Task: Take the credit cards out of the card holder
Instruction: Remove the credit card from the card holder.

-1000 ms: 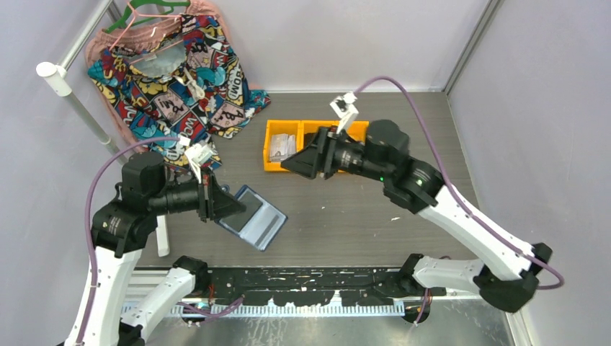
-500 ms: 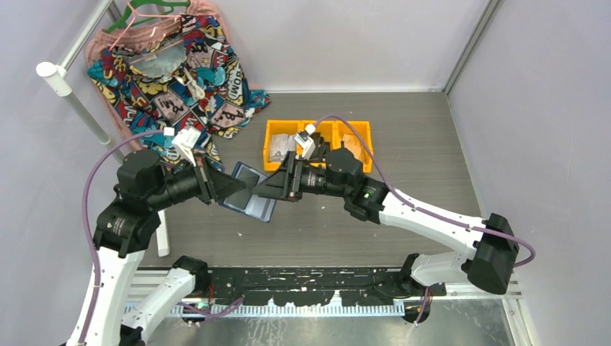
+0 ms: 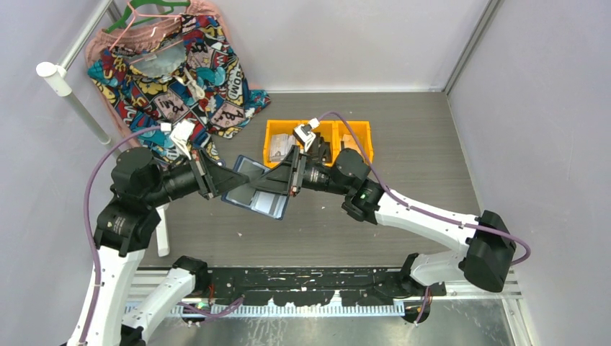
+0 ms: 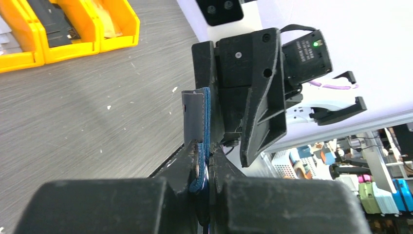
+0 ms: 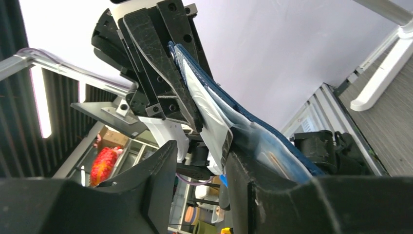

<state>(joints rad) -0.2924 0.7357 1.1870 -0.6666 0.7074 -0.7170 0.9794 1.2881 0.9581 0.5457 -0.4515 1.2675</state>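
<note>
Your left hand [image 3: 238, 180] is clamped shut on the card holder [image 3: 268, 205], pinching one edge of it between both fingers. In the left wrist view the navy wallet stands on edge, seen almost edge-on, with its lower part squeezed between your fingertips [image 4: 187, 163]. It is held up off the counter [image 3: 403, 130], above the middle of the near half.

Your right hand [image 3: 261, 184] faces the left one from the opposite side, its tip right at the card holder. Its jaws stand apart. In the right wrist view a clear gap shows between the two fingers, and the loose edge of the wallet's pale, see-through pocket hangs down into that gap, close against one finger [image 5: 253, 190]. You cannot tell whether it touches that finger.

A small orange mark [image 5: 273, 159] shows through the clear pocket, but you cannot tell whether it is one of the credit cards. Pale, straight card edges can be picked out in the top view.

Behind your right hand, the yellow bins [image 3: 317, 124] sit in a row on the counter. A grey papery stack [image 3: 281, 148] lies in the leftmost one. In the far left corner, a bright comic-print shirt [image 3: 173, 79] hangs from a green hanger [image 3: 148, 9], beside a white rail [image 3: 72, 94].
</note>
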